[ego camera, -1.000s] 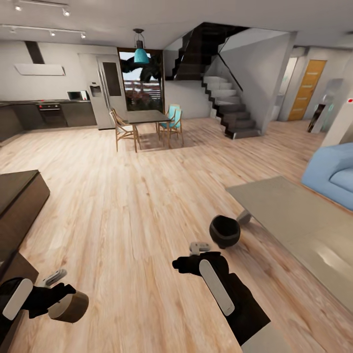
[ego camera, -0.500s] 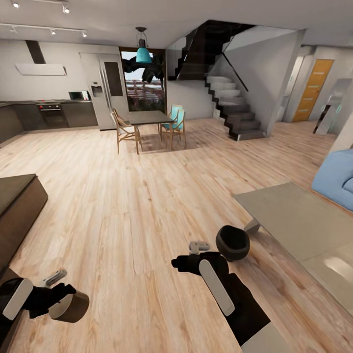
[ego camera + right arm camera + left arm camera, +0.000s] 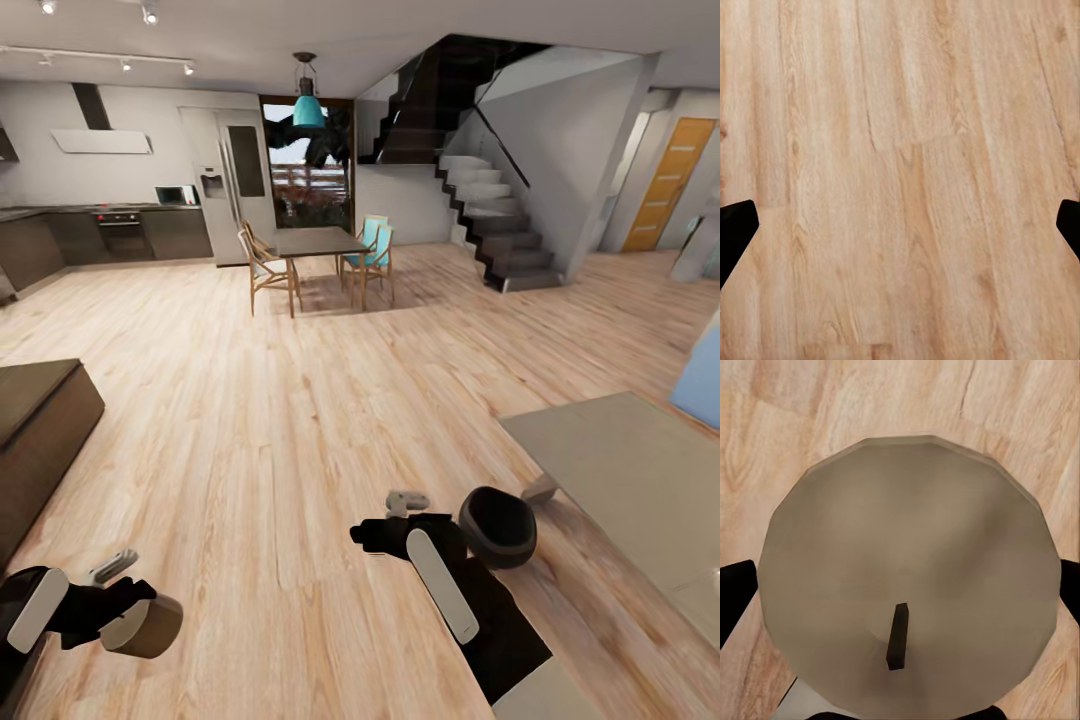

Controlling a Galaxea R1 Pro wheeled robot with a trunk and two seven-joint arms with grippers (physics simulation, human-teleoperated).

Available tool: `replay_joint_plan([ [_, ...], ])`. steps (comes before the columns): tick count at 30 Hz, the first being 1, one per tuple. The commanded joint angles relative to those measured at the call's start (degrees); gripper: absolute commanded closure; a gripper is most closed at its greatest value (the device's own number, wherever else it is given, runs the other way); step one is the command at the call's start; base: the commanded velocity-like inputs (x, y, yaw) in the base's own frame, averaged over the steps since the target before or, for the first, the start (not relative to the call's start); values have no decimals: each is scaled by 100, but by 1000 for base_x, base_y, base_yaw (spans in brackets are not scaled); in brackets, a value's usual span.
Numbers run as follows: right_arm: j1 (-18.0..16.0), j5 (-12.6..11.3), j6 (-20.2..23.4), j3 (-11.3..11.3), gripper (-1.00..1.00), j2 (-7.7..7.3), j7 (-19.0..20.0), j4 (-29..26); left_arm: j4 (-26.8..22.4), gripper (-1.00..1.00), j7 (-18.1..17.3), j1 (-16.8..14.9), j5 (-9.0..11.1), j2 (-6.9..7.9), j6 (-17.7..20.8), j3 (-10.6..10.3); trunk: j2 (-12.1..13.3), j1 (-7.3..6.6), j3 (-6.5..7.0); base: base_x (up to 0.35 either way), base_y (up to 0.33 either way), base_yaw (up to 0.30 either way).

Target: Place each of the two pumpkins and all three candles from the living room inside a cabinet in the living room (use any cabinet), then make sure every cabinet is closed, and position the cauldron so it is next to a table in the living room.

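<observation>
- Wooden plank floor point(image 3: 300, 420) runs through an open living room and kitchen, seen from the head camera.
- At 7 o'clock, nearest, the left claw point(image 3: 128, 600) is clamped on a candle point(image 3: 142, 626); in the left wrist view the candle's point(image 3: 907, 577) pale round top with its dark wick sits between the two black fingers point(image 3: 735, 592).
- At 6 o'clock the right claw point(image 3: 405, 503) hangs over bare floor; in the right wrist view its fingertips point(image 3: 735, 232) stand wide apart with nothing between them.
- Just beside the right arm, at 5 o'clock, the black cauldron point(image 3: 497, 527) stands on the floor, close to the near corner of the low grey surface point(image 3: 630, 470).
- At 9 o'clock, the dark-brown cabinet point(image 3: 40, 420) shows its end.
- Farther, at 12 o'clock, a dining table point(image 3: 318, 243) with chairs stands under a teal lamp point(image 3: 308, 110).
- Beyond, a staircase point(image 3: 500, 230) rises at 1 o'clock, and kitchen units point(image 3: 110, 235) line the wall at 11 o'clock.
</observation>
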Motion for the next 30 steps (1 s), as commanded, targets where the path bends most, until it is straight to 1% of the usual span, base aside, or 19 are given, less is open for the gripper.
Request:
replay_joint_plan([
  [1,-3,-59,4,6,-100,-1,-60,-3,-5,100,43,-4,70,-1,24,8,-3,3,-6,331,0,274],
  [30,1,-51,-15,21,-100,9,-60,4,-5,100,43,-4,80,-1,24,8,-3,3,-6,331,0,290],
])
